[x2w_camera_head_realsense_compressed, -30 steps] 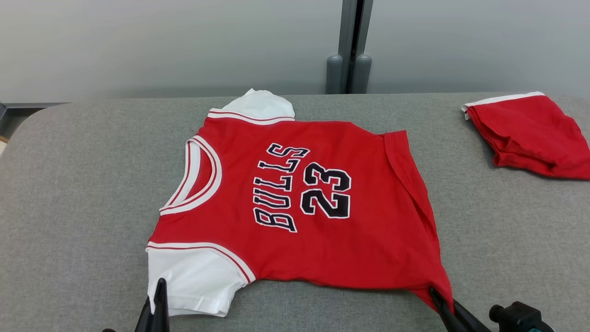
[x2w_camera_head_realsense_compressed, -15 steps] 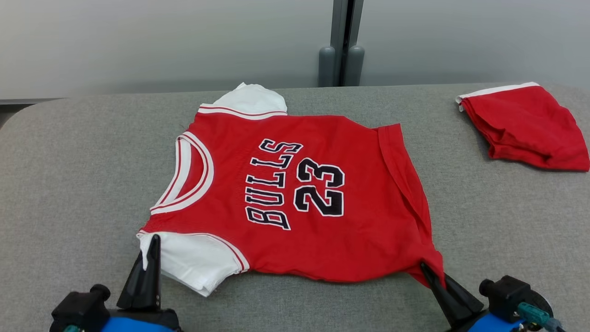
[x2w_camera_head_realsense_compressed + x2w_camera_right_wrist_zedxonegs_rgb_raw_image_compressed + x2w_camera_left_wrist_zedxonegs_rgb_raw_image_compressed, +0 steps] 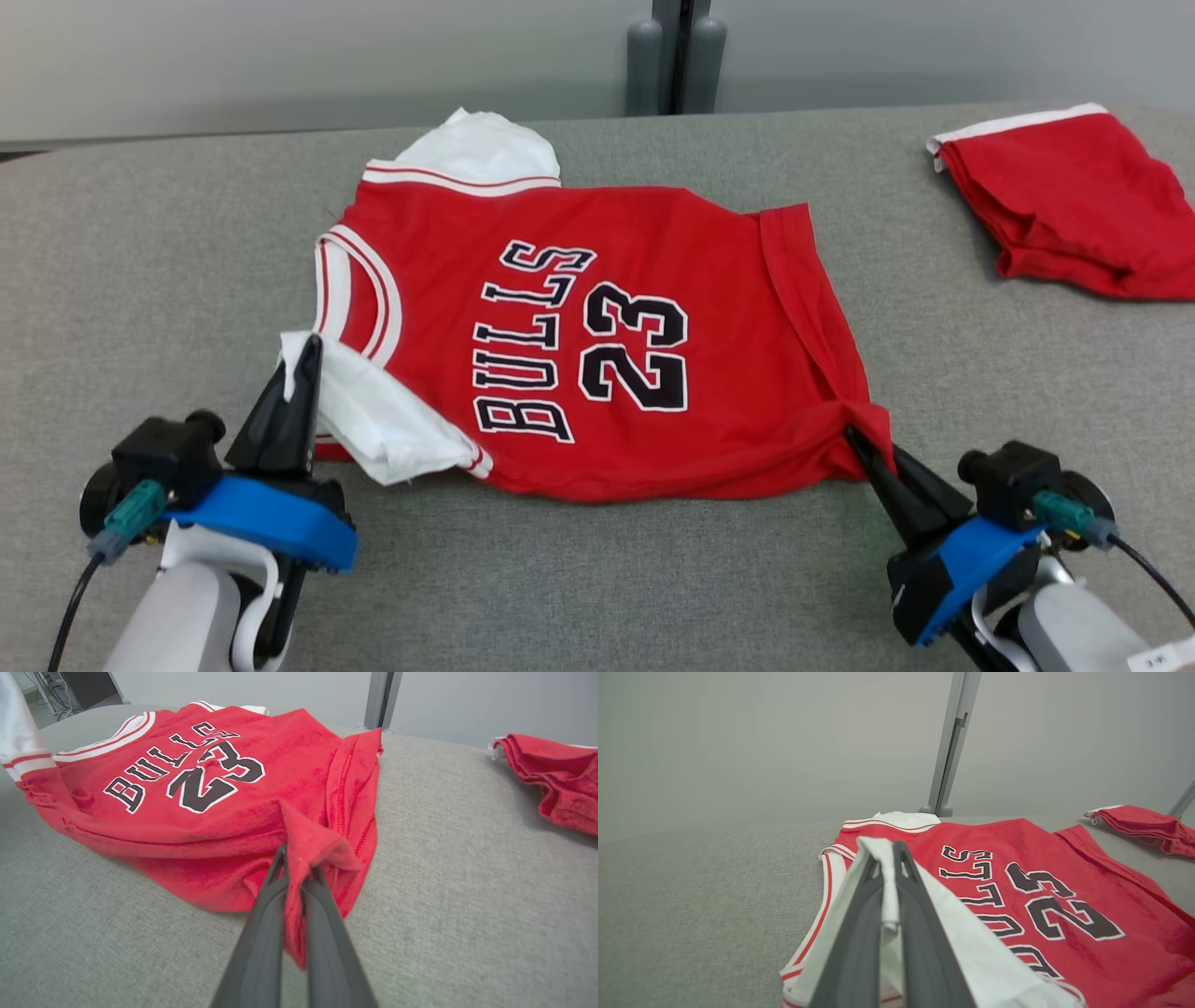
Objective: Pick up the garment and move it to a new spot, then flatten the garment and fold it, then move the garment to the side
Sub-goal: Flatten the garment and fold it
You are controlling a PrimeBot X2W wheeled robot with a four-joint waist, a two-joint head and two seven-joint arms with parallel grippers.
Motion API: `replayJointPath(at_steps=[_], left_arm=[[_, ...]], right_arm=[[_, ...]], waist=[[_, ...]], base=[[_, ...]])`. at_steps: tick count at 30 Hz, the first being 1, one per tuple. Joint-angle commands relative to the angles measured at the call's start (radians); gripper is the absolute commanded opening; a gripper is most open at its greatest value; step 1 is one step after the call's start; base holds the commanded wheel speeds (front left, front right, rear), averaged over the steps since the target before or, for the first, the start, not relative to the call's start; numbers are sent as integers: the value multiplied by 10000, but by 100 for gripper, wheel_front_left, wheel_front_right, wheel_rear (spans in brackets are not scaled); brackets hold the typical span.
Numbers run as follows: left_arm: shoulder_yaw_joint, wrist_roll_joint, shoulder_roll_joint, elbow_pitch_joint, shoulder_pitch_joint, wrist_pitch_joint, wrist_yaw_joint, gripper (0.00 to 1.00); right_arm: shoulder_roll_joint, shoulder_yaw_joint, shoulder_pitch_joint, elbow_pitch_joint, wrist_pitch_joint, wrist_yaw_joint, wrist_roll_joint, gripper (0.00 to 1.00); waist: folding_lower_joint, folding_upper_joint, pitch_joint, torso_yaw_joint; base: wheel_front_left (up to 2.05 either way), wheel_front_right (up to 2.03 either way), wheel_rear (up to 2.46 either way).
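Grey counter [image 3: 140,280], Bulls 23 jersey [image 3: 607,261]: left end effector [image 3: 313,345] pinching its white sleeve [image 3: 392,425] at 8 o'clock, right end effector [image 3: 852,435] clamping the hem [image 3: 873,420] at 4 o'clock.

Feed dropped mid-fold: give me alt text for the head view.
A red Bulls 23 jersey lies on a grey padded table; the left gripper is shut on its white sleeve, drawn over the red body, and the right gripper is shut on its near hem corner. A second red garment lies far right.
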Motion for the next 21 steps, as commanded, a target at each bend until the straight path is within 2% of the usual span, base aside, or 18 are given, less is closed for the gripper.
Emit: replayJointPath(at_steps=[1,11,12,13,14,15,21], left_arm=[[-168,-20,97,429,-611,-105,-81,0],[-909,-223,303,2654,-2798,-691,-133,0],[-993,-219,304,2856,-2932,-748,-133,0],[-1077,-208,288,3033,-3051,-790,-135,0],[-1165,-155,288,3209,-3170,-849,-136,37],[-1259,-86,296,3365,-3273,-887,-135,100],[-1154,-155,157,3838,-3292,-1068,-137,100]], right_arm=[[4,79,-495,245,-16,5,21,0],[267,146,-2007,1641,-389,5,25,0],[302,147,-2090,1768,-469,5,43,9],[334,172,-2164,1882,-541,5,51,95],[379,216,-2206,1983,-605,5,93,100],[405,243,-2237,2080,-667,5,119,100],[361,-17,-1816,2239,-1077,4,65,100]], waist=[[-2,0,348,-58],[-2,0,1144,-102],[-2,0,1165,-98],[-2,0,1183,-93],[-2,0,1190,-83],[-2,0,1182,-73],[-2,0,946,10]], base=[[0,0,0],[0,0,0],[0,0,0],[0,0,0],[0,0,0],[0,0,0],[0,0,0]])
